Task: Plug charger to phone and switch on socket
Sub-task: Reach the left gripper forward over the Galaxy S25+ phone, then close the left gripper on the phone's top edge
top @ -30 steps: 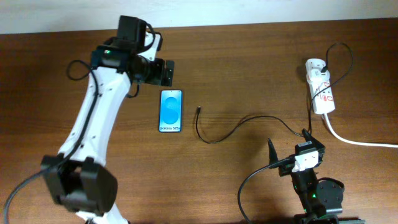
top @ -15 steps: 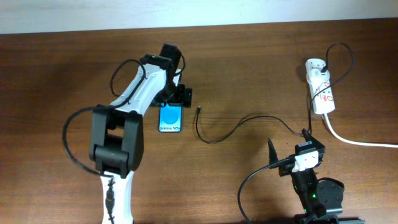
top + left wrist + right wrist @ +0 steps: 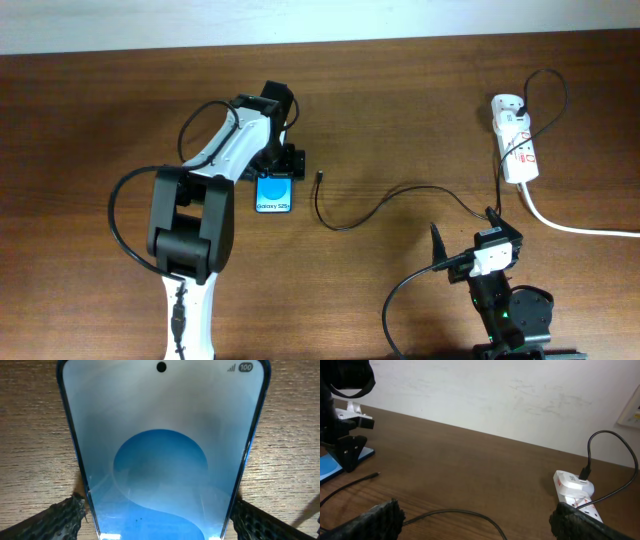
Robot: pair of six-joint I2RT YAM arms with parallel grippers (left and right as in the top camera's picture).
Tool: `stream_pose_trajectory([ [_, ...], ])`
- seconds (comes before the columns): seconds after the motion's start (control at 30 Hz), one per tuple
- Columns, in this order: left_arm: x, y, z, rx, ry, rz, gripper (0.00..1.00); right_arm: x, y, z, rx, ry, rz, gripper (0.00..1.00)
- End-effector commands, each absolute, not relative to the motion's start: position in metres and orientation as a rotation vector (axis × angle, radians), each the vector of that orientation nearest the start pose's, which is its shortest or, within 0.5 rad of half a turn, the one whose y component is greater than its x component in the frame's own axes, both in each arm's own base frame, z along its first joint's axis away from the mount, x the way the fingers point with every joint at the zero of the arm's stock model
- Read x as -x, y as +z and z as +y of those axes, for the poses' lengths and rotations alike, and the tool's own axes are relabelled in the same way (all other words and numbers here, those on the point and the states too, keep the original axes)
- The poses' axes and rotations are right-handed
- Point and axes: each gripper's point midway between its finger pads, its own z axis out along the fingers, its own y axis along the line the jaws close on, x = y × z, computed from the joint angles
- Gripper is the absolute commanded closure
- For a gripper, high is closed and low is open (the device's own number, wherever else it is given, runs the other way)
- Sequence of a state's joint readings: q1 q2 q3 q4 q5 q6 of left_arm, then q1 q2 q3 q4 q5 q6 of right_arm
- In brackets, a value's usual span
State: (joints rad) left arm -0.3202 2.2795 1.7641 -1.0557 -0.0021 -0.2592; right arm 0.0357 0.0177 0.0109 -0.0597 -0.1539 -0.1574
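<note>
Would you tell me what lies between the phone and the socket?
In the overhead view, only the charger cable winds across the stretch between the phone and the socket; the rest is bare.

one slim blue-screened smartphone (image 3: 274,192), one thin black charger cable (image 3: 380,203), one white oblong power strip (image 3: 517,150), two jointed robot arms (image 3: 215,160) (image 3: 505,305).

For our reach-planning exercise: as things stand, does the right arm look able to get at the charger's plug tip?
Probably yes: the plug tip lies free beside the phone, nothing stands between it and the open right gripper, though the left gripper is close by over the phone.
</note>
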Motion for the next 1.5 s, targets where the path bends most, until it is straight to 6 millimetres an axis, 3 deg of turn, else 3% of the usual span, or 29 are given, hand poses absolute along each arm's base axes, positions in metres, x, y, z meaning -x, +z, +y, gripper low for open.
stream_pose_trajectory([
  [0.0, -0.393, -0.016, -0.147, -0.114, -0.004, 3.203, 0.00, -0.243, 0.158, 0.037, 0.275, 0.040, 1.618, 0.02],
  [0.2, -0.393, -0.016, -0.147, -0.032, -0.003, 3.204, 0.06, -0.243, 0.158, 0.037, 0.275, 0.040, 1.618, 0.02],
  [0.37, -0.396, -0.017, -0.148, 0.092, -0.005, 3.192, 0.01, -0.243, 0.158, 0.037, 0.275, 0.040, 1.618, 0.02],
  [0.73, -0.402, -0.017, -0.150, 0.062, -0.020, 3.170, 0.00, -0.243, 0.158, 0.037, 0.275, 0.040, 1.618, 0.02],
  [0.8, -0.399, -0.017, -0.149, 0.054, -0.014, 3.180, 0.03, -0.243, 0.158, 0.037, 0.275, 0.040, 1.618, 0.02],
  [0.97, -0.400, -0.017, -0.150, -0.010, -0.017, 3.176, 0.34, -0.243, 0.158, 0.037, 0.275, 0.040, 1.618, 0.02],
  [1.03, -0.401, -0.017, -0.150, -0.010, -0.018, 3.173, 0.35, -0.243, 0.158, 0.037, 0.275, 0.040, 1.618, 0.02],
  [1.17, -0.403, -0.015, -0.150, -0.009, -0.022, 3.168, 0.27, -0.243, 0.158, 0.037, 0.275, 0.040, 1.618, 0.02],
  [1.47, -0.431, 0.043, -0.160, -0.009, -0.058, 3.099, 0.29, -0.243, 0.158, 0.037, 0.275, 0.040, 1.618, 0.02],
])
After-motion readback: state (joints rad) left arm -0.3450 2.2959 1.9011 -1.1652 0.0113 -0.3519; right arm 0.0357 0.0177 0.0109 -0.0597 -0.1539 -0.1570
